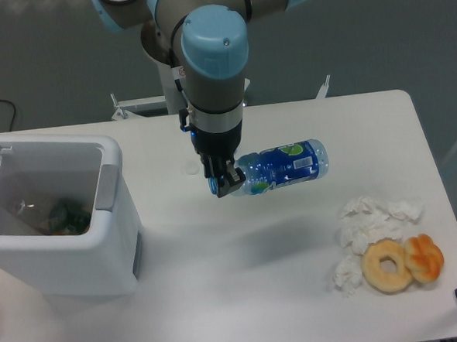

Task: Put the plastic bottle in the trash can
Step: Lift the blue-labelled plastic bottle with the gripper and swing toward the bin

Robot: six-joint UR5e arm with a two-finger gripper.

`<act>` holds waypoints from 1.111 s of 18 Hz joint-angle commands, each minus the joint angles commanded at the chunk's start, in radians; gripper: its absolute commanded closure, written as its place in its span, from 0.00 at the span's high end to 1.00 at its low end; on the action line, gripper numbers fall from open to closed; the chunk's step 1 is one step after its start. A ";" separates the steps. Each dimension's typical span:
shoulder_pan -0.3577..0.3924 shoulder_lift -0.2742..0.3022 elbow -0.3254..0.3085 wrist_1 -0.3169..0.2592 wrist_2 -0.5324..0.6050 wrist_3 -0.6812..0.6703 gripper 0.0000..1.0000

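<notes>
Gripper (224, 180) clamped the plastic bottle (284, 166) at its neck end, held sideways, apparently lifted above the table (243, 279) | step: carrying | next: move left over the open trash can (57, 228), then release.

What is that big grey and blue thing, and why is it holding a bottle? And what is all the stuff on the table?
That is a robot arm, seen by one camera looking down from above. At its end is a gripper with two fingers, like a pinching hand. It is pinching the neck end of a small clear plastic bottle with a blue label, held sideways above the white table. On the left stands a white boxy trash can with its lid open and some rubbish inside. On the right lie crumpled white tissues, a pale ring-shaped doughnut and an orange piece of food beside it.
</notes>
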 joint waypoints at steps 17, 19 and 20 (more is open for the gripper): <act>0.008 0.006 0.031 0.109 -0.182 -0.299 0.04; 0.009 0.018 0.052 0.123 -0.233 -0.382 0.04; 0.011 0.018 0.064 0.133 -0.264 -0.426 0.04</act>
